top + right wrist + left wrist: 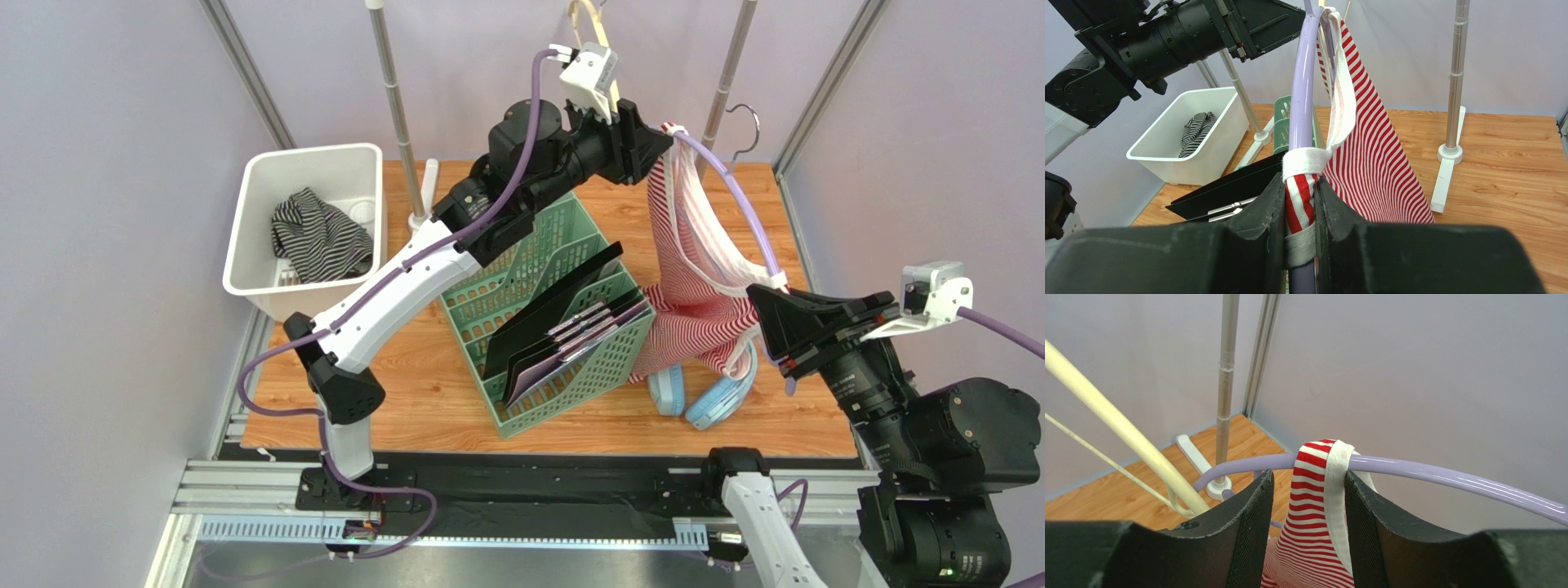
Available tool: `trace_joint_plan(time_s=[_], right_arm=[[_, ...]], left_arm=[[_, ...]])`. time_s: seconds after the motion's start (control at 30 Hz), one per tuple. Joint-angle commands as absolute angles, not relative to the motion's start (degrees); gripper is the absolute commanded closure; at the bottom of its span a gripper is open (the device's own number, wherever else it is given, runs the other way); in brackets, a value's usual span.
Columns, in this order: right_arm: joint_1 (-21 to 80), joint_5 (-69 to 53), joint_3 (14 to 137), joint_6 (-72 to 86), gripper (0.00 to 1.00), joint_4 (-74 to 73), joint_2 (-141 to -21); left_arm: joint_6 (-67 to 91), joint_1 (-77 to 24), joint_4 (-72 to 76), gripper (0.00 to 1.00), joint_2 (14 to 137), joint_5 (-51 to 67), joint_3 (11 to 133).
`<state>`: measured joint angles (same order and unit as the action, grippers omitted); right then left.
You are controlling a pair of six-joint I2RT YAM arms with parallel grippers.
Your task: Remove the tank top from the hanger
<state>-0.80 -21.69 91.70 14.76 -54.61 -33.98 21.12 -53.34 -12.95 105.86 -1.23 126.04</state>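
Observation:
The red-and-white striped tank top [687, 288] hangs from a lavender plastic hanger [736, 202] held up in the air. My left gripper [650, 141] is open at the hanger's top end. In the left wrist view its jaws stand either side of one shoulder strap [1321, 496] draped over the hanger bar [1438, 473]. My right gripper [767, 312] is at the lower end. In the right wrist view it [1300, 208] is shut on the other white-trimmed strap [1303, 165], pinched against the hanger arm [1303, 92].
A white bin [252, 184] with a dark striped cloth stands at the back left. A green rack [472, 306] with black folders fills the middle. Blue headphones [718, 398] lie under the garment. Rail posts [399, 123] and a cream hanger [589, 25] stand behind.

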Motion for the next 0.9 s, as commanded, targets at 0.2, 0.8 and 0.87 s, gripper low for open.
trace_joint_plan(time_s=[0.2,0.8,0.87], right_arm=[[-0.6,-23.2,91.6,14.9,1.00,-49.0,-33.2],[-0.6,-27.0,94.5,14.8,1.00,-51.9,-33.3],[-0.6,-28.1,94.1,15.0,1.00,-52.1,-33.1]], left_arm=[[23.3,-53.0,-12.7,0.53,107.1,0.2,125.9],[25.0,-49.9,-16.1,1.00,106.9,-4.3,126.3],[25.2,-49.2,-18.0,1.00,107.1,-5.4,127.6]])
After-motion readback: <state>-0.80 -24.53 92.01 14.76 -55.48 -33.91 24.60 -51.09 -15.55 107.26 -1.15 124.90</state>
